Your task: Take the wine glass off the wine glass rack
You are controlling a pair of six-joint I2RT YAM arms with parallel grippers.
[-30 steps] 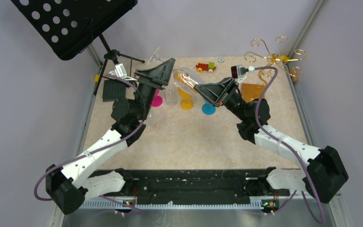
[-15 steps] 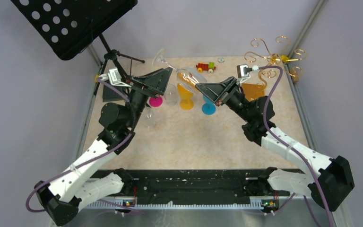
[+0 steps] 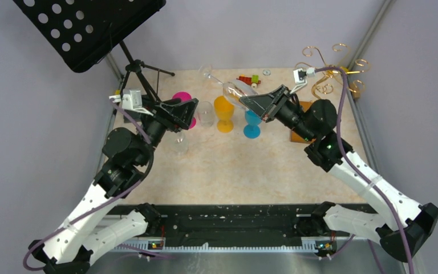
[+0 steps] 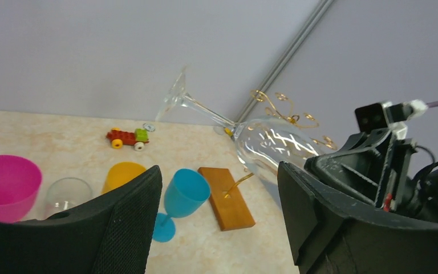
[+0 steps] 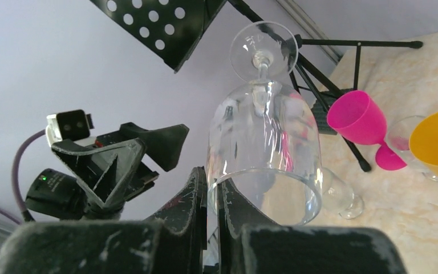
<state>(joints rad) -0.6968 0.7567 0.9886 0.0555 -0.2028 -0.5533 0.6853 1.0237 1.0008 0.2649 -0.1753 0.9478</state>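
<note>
Clear stemmed wine glass (image 3: 235, 91): right gripper (image 5: 212, 191) is pinching its rim, holding it tilted, free of the far-right gold wire wine glass rack (image 3: 332, 67); left gripper (image 4: 219, 220) is gaping wide, empty.

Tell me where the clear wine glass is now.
In the top view, the wine glass hangs tilted near the back centre, pinched at its rim by the right claw, above the yellow cup and blue cup, left of the rack.

White links (image 3: 370, 182); purple cables (image 3: 342, 85); black left claw (image 3: 195, 112), right claw (image 3: 243, 103).
</note>
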